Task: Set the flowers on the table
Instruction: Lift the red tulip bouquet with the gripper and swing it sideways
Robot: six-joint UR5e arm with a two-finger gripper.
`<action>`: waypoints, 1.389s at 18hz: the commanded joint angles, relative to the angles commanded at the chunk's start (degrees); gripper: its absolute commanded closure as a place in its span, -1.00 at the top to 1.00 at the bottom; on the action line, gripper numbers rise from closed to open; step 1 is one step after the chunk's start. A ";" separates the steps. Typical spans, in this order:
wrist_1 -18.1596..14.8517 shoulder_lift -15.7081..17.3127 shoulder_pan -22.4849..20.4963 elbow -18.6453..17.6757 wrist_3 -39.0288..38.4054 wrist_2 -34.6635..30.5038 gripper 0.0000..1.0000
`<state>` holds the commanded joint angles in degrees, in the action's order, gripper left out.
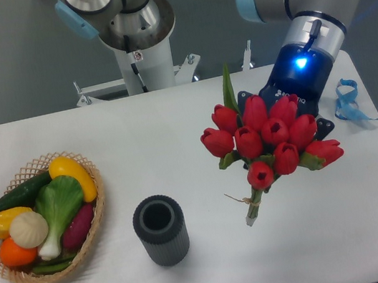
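Fixed camera: the flowers [270,137] are hanging above the right half of the bench [174,137], stems pointing down toward the camera, blooms hiding the end effector [287,112] behind them; whether its jaws are gripping cannot be told. Judged risk: a release at this height is likely sending the bunch rolling, perhaps toward the dark cylinder [161,230].

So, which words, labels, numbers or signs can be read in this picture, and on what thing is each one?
None can be read.
White lettering on the dark tool body: partly hidden behind the flowers, too blurred to read.
Small label with a red mark on the white robot base: too small to read.
No print shows on the vase, basket or table.
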<state>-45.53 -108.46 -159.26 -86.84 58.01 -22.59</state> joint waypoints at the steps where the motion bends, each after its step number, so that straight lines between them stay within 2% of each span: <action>1: 0.09 0.00 0.00 0.09 0.00 -0.09 -0.11; 8: 0.44 0.17 -2.10 -0.26 0.35 -4.30 -0.11; 16: 0.44 0.35 -2.11 0.88 0.62 -20.98 -0.13; 20: 0.09 1.32 -1.67 0.27 3.51 -30.56 -0.13; 23: -0.09 1.32 0.34 -0.79 6.15 -37.41 -0.19; 25: -1.05 1.06 2.62 -1.14 7.11 -44.96 -0.21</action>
<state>-46.57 -107.40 -156.63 -87.98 65.12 -67.55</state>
